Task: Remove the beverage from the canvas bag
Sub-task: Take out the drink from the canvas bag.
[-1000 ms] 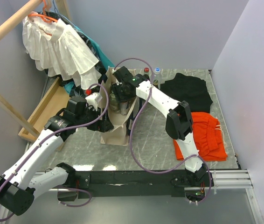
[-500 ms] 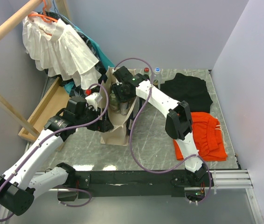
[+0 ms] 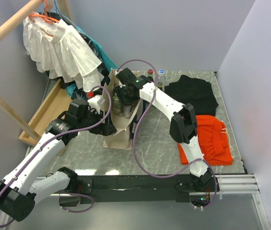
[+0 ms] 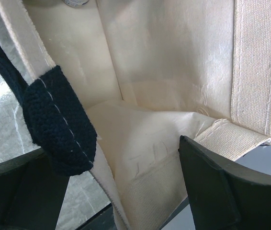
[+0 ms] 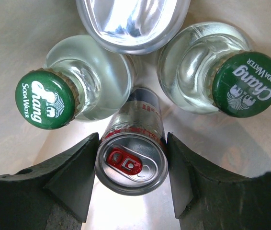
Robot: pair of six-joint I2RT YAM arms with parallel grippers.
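The cream canvas bag stands upright mid-table, its inside and a navy strap filling the left wrist view. My right gripper reaches down into the bag's mouth. In the right wrist view its jaws press both sides of a slim silver beverage can with a red tab. Two green-capped glass bottles and another silver can stand around the can. My left gripper sits at the bag's left rim, fingers wide apart with the rim between them.
A white ruffled garment hangs on a rack at the back left above a wooden frame. Two bottles stand behind the bag. Black cloth and orange cloth lie to the right.
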